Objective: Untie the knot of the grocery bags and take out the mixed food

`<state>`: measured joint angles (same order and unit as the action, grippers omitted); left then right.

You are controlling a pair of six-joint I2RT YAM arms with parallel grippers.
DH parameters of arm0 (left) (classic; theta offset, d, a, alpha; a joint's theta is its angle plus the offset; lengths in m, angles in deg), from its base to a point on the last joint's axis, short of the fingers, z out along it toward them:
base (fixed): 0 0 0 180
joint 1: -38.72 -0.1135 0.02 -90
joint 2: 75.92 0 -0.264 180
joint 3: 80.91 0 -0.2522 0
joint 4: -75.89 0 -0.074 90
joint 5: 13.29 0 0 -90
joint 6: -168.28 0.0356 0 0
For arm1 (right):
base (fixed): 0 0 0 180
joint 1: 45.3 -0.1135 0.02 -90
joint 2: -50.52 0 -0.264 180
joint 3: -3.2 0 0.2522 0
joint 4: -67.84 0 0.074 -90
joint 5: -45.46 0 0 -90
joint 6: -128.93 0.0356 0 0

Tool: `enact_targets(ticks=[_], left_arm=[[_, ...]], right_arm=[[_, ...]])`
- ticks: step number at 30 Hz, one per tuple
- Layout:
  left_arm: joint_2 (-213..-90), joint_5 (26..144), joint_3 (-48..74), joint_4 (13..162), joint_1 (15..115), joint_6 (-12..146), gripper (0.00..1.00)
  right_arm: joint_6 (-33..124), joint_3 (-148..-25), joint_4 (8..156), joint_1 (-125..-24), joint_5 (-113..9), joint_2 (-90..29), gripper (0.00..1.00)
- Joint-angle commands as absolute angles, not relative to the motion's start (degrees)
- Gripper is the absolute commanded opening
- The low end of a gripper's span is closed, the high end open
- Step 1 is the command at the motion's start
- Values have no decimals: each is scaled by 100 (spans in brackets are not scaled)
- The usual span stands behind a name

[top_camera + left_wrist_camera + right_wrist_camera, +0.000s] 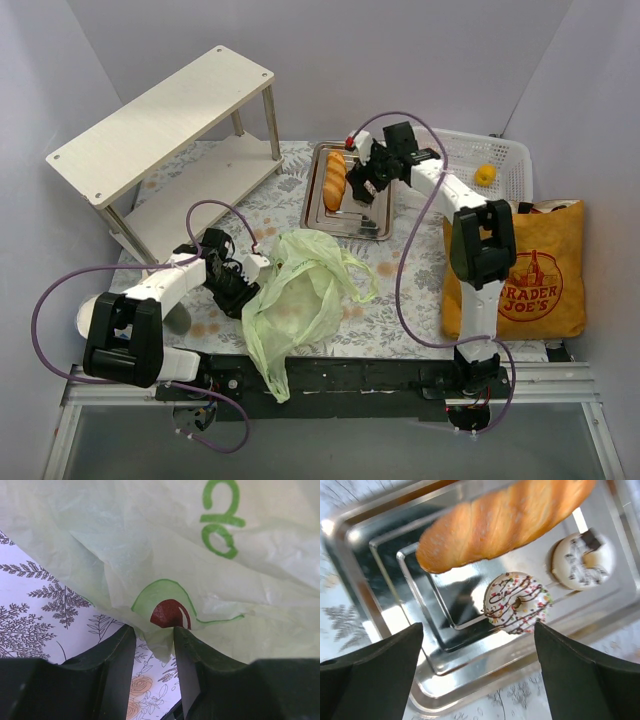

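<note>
The pale green plastic bag (298, 292) lies crumpled on the tablecloth in the top view. My left gripper (250, 272) sits at its left edge. In the left wrist view, the left gripper (154, 629) has its jaws partly apart, and a loose fold of the bag (159, 641) hangs between the tips. My right gripper (477, 630) stands wide open and empty over the steel tray (395, 645). On the tray lie a golden baguette (505, 520), a sprinkled donut (517, 602) and a white donut (583, 560). The mustard tote (530, 275) stands at the right.
A white mesh basket (505, 150) at the back right holds an orange (485, 174). A two-level wooden shelf (165, 130) stands at the back left. Purple cables loop from both arms. A black rail runs along the table's near edge.
</note>
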<state>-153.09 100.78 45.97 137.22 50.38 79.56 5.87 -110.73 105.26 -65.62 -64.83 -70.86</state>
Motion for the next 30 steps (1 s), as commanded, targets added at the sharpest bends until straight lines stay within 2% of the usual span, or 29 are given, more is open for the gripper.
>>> enact_targets(ticks=[1,13,20,24,26,27,29,30], left_arm=[[-15318,10176,4534,13517,4997,8030,36],[-15309,10501,4104,13632,4997,7969,36],[-15406,10826,3839,13465,4997,7863,36],[-15353,11107,3787,13736,4997,7863,27],[-15309,11353,3830,13816,4997,7722,16],[-15283,11414,3909,13860,4997,7731,0],[-15151,11581,4015,13860,4997,7723,0],[-15081,11643,4111,13843,4997,7705,0]], right_arm=[[1044,-10980,10733,-6552,-6871,-5593,98],[-1134,-10831,14135,-6376,-4475,-3966,98],[-1678,-9346,14181,-6105,-2707,-2718,98],[-1987,-8572,13908,-5753,-1906,-2357,98],[-1908,-8580,14293,-5604,-1983,-2374,94],[-1855,-8589,14486,-5568,-2071,-2392,91],[-1732,-8563,15030,-5541,-2387,-2445,67],[-1732,-8615,15294,-5541,-2623,-2480,52]])
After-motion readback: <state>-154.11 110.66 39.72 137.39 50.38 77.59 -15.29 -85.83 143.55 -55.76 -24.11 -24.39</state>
